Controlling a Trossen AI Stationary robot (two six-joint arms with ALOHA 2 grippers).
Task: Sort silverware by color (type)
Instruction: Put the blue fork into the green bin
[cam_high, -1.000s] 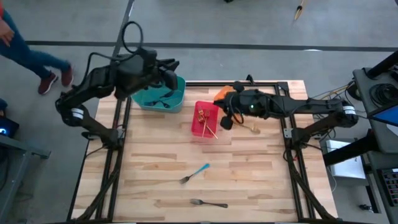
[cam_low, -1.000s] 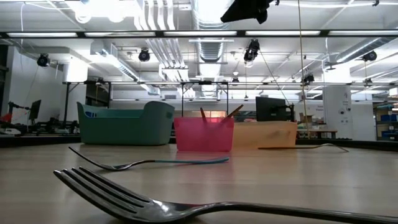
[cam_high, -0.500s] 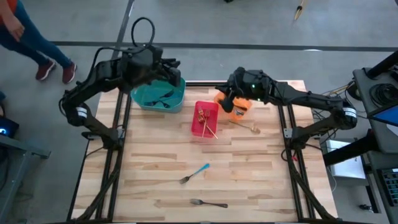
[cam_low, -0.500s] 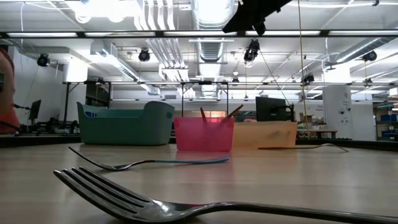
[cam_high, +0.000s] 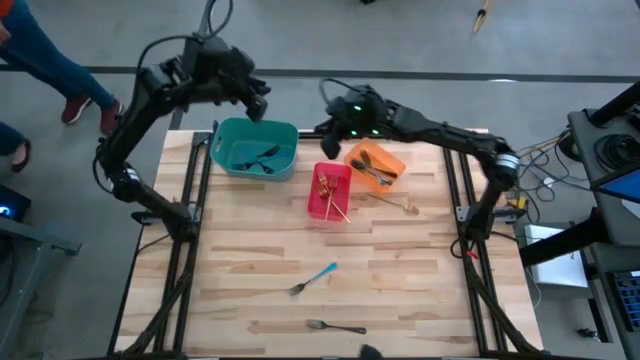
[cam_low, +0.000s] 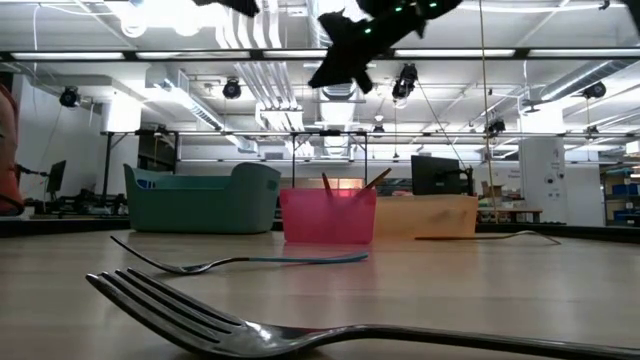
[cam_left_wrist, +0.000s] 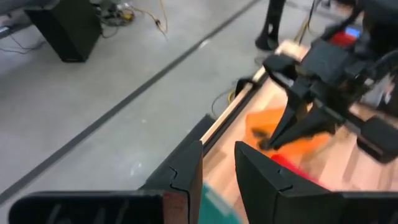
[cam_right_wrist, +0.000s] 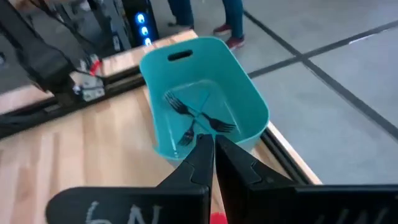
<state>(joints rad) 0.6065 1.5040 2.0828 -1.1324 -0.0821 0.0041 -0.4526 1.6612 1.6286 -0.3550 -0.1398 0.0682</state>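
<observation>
We see handwritten marks on the right gripper. The left gripper hangs slightly parted and empty; the right gripper is pressed together between the teal and orange bins.

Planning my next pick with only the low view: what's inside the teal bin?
Observer: I cannot see what lies in the teal bin; its side hides it.
Operator: And the orange one?
Observer: The orange bin's side hides what it holds, too.
Operator: Where are the claws?
Observer: The right claw hangs shut and empty between those bins. The left claw, slightly open and empty, is past the table's far edge.
</observation>
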